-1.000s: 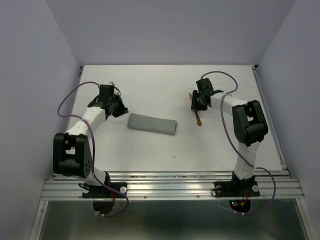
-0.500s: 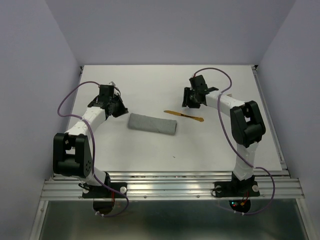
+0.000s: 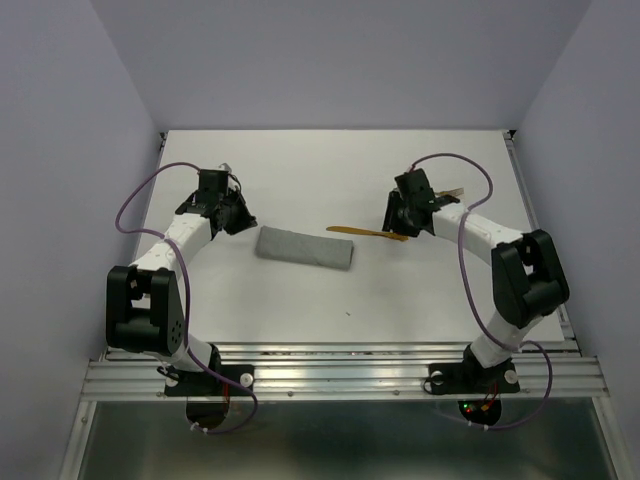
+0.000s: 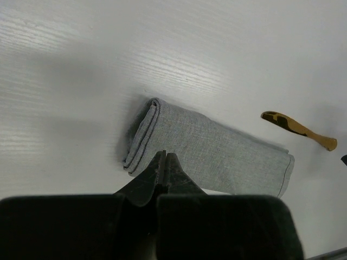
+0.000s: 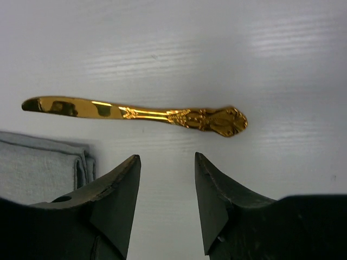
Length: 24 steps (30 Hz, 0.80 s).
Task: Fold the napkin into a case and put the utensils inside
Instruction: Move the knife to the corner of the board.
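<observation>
Fingers on the right arm, the right fingers (image 5: 116, 184) (image 3: 400, 222), are standing moderately apart with nothing between them, and they are pointing down at the white surface (image 3: 300, 165). Just beyond their tips a golden utensil (image 5: 135, 112) (image 3: 365, 232) is lying flat and crosswise, its ornate handle end sitting ahead of the gap between the tips and its plain flat end reaching out past one of them. It is not touching them, as far as I can see from the wrist view. It is a knife. Off to the side of these fingers that faces the other arm, the case (image 3: 305, 247) (image 5: 38, 168) is resting as a narrow folded oblong of grey cloth, its layered end coming near the utensil's flat end, with a strip of bare surface between them. Across from there, the left fingers (image 4: 171, 173) (image 3: 240, 215) are pressing tightly together and carrying nothing. They are sitting just beside the other end of the case, with their tips aiming at its long edge close to the rolled corner (image 4: 211, 154). Whether they are touching the cloth I cannot tell. From these fingers the utensil (image 4: 298, 129) is showing close by the far end of the case, lying on the surface apart from the cloth.
</observation>
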Each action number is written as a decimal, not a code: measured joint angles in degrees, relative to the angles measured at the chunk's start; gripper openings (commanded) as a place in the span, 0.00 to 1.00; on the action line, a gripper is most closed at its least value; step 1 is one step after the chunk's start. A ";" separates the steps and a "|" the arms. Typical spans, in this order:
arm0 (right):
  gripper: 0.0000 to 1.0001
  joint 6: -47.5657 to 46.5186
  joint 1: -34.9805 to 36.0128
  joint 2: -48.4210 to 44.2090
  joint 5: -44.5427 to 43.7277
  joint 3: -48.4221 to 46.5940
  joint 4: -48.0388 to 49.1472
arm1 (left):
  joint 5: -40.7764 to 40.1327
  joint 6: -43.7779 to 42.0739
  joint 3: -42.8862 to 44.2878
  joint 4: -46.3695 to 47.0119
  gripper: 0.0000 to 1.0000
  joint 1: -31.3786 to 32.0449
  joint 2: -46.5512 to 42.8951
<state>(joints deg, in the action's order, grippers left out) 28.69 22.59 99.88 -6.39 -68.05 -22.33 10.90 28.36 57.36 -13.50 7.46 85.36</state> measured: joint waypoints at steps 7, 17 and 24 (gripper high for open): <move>0.53 5.09 0.00 -4.59 -0.50 8.50 0.61 | 0.76 0.00 0.00 -0.02 0.00 0.11 0.46; 0.58 6.67 0.00 5.35 -0.15 0.26 1.88 | 1.14 -0.02 0.00 0.00 0.00 0.33 0.52; 0.58 7.19 0.00 13.70 -0.57 -10.36 2.71 | 1.22 -0.42 0.00 0.02 0.00 0.33 0.63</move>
<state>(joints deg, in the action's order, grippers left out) 35.88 22.59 113.58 -6.96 -78.41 -19.62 12.12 27.94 57.36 -13.47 7.79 86.00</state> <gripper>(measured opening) 0.580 0.026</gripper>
